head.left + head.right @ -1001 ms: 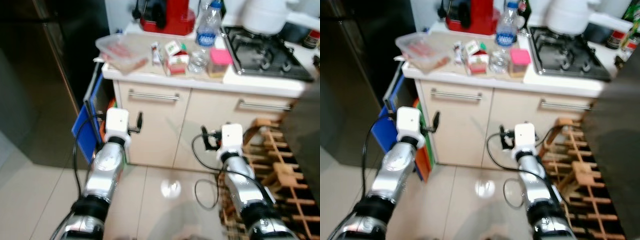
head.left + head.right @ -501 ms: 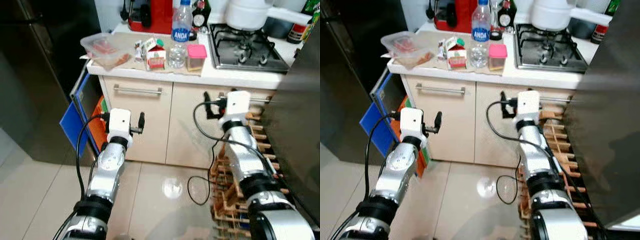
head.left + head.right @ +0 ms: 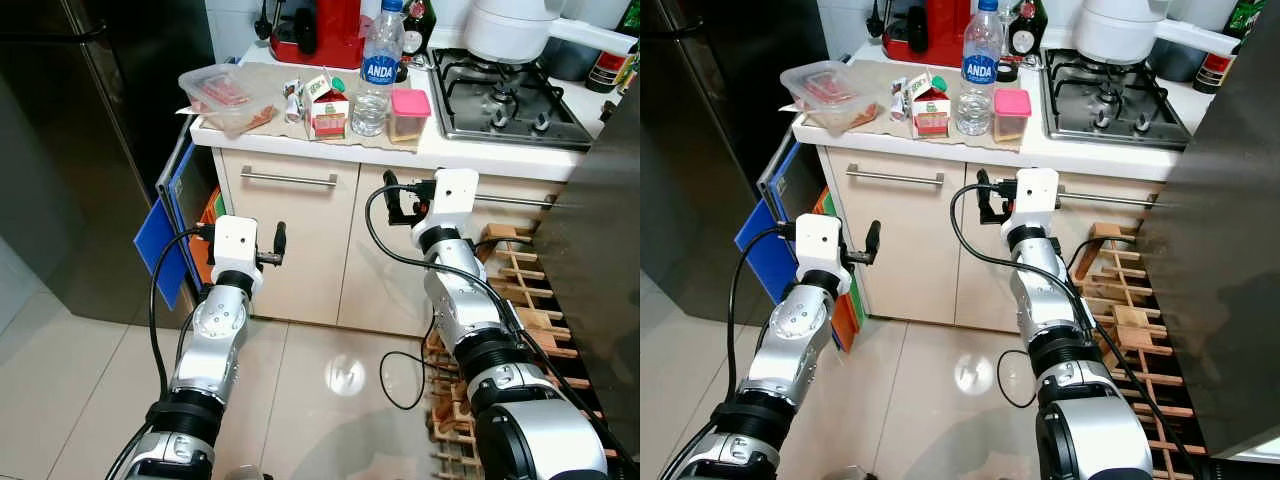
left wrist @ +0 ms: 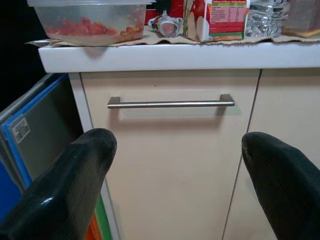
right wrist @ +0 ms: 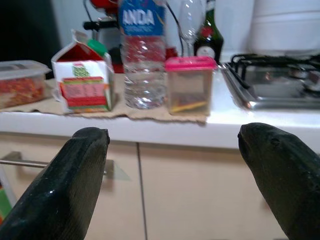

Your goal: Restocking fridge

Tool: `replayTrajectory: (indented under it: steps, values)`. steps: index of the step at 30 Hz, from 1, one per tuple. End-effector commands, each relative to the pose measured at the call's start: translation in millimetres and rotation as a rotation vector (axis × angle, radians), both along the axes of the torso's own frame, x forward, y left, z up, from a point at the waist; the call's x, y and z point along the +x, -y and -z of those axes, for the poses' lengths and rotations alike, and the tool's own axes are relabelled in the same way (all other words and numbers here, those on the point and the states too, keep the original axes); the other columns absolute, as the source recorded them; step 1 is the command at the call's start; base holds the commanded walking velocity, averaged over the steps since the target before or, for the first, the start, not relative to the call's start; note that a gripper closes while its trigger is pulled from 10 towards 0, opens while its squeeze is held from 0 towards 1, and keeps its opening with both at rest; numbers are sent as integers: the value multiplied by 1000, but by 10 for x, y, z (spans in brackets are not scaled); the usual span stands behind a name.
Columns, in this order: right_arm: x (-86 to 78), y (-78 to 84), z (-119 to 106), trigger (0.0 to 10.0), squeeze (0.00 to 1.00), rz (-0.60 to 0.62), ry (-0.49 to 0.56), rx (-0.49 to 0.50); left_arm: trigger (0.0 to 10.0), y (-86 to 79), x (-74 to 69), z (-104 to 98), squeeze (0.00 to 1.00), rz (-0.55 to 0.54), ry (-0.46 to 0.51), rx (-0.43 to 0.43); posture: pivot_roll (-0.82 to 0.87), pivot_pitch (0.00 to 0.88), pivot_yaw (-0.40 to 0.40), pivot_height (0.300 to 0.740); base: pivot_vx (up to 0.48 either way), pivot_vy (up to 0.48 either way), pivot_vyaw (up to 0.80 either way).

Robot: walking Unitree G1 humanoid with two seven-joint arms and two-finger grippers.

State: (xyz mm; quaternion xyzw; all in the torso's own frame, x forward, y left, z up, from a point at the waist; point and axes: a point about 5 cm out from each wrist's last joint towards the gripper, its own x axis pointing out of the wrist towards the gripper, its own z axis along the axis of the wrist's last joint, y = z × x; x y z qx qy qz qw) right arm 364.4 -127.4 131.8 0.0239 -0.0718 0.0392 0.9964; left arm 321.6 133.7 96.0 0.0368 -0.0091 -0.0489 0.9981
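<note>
On the white counter (image 3: 330, 152) stand a clear tub of red food (image 3: 228, 92), a small red and white carton (image 3: 328, 108), a water bottle (image 3: 378, 70) and a pink-lidded jar (image 3: 408, 112). My left gripper (image 4: 175, 165) is open and empty, low in front of the cabinet door with the steel handle (image 4: 170, 104). My right gripper (image 5: 172, 170) is open and empty too, held at about counter height and facing the carton (image 5: 82, 80), bottle (image 5: 144, 55) and jar (image 5: 189, 85). The dark fridge (image 3: 60, 150) stands to the left.
A gas hob with a white pot (image 3: 510, 30) is at the counter's right, a red appliance (image 3: 325, 25) at the back. A blue board (image 3: 165, 225) leans between fridge and cabinet. A wooden rack (image 3: 540, 320) and a loose cable (image 3: 400, 365) lie at the right, beside a dark panel (image 3: 600, 250).
The view has steadied and shifted as the camera moved. My right arm has risen from below the cabinet handle to about counter height. The left arm holds much the same pose.
</note>
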Motion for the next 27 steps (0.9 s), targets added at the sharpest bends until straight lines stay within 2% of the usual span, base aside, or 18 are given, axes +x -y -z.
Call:
replayTrajectory:
  steps: [1, 20, 23, 27]
  values:
    - [34, -7, -53, 10000, 0, 6, 9, 7, 10000, 17, 9, -89, 0, 13, 44, -8, -12, 0, 9, 740, 480, 0, 0]
    - [55, -54, -92, 10000, 0, 5, 27, 12, 10000, 15, 10, -138, 0, 10, 72, -33, -6, 0, 7, 740, 480, 0, 0]
    - [26, -69, -79, 10000, 0, -21, 31, 13, 10000, 11, 3, -150, 0, 5, 81, -34, 1, 0, 6, 740, 436, 0, 0]
    - [-127, -43, -10, 10000, 0, -63, 40, 2, 10000, -5, -22, -146, 0, -7, 79, -37, 8, 0, 1, 740, 0, 0, 0]
